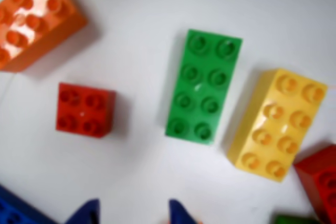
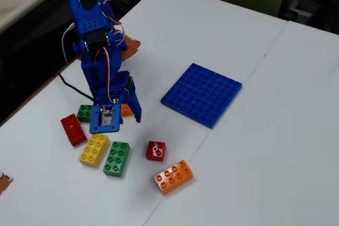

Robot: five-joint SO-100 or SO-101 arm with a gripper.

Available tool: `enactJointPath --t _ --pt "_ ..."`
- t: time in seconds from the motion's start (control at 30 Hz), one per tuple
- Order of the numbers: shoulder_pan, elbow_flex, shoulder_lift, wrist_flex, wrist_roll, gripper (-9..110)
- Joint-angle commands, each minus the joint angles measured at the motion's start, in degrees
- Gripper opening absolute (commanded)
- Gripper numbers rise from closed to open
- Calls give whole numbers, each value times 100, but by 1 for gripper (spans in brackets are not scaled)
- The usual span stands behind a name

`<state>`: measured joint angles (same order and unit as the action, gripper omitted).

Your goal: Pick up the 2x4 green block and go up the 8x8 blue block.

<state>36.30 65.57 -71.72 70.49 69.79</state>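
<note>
- The blue arm (image 2: 98,51) is leaning down over the cluster of bricks on the white worktop (image 2: 265,146), seen from the fixed view.
- The claw (image 1: 134,212) is showing in the wrist view as two blue fingertips at the bottom edge, spread apart with bare worktop between them: released, gripping nothing.
- The 2x4 green block (image 1: 203,86) is lying flat, studs up, just above and to the right of those tips in the wrist view, apart from them.
- In the fixed view that same green block (image 2: 117,158) is sitting just below the claw, touching or nearly touching the yellow brick (image 2: 95,150) on its left.
- In the wrist view the yellow brick (image 1: 278,124) is lying just to the right of the green one, with a narrow gap showing between them.
- A small red brick (image 1: 85,109) is sitting to the left, and an orange brick (image 1: 34,17) is filling the top left corner.
- The 8x8 blue block (image 2: 202,93) is lying flat on the worktop, well apart from the green block, up and to the right in the fixed view, with nothing on it.
- A long red brick (image 2: 73,129) and a small green brick (image 2: 85,112) are resting to the left of the claw.
</note>
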Motion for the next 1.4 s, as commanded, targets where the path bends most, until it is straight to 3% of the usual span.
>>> enactJointPath --t 0.0,0.43,1.37 --pt "202 -659 299 26 53 18" --pt "703 -1784 1318 264 510 27" --pt "905 -2479 2408 -299 659 21"
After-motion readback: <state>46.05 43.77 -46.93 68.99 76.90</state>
